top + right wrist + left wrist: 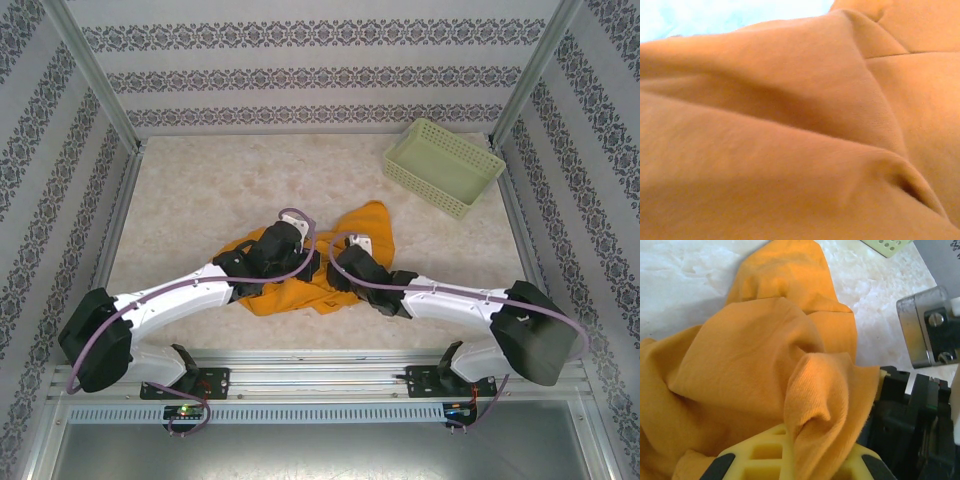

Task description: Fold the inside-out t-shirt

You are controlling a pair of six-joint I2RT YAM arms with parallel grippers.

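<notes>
T-shirt: orange-yellow t-shirt (368,228) lies crumpled in a heap on the near middle of the table, between the 2 grippers; 1 lobe of cloth reaches out toward the far right.
T-shirt surface: plain cloth in deep folds and ridges; in the right wrist view it is very close and blurred.
Left gripper: the left gripper (810,460) is clamped on a raised fold of the t-shirt, the cloth standing up between its 2 yellow fingers (762,452).
Right gripper: the right gripper (345,262) sits on the right side of the heap, just beside the left one; its black body shows at the right edge of the left wrist view. Whether its jaws are apart or closed cannot be told.
Arms: both white arms reach inward from the near edge and meet over the cloth.
Table: pale marbled top (220,190), bare around the heap.
Basket: pale green lattice basket (445,165) stands at the far right corner, well apart from the t-shirt.
</notes>
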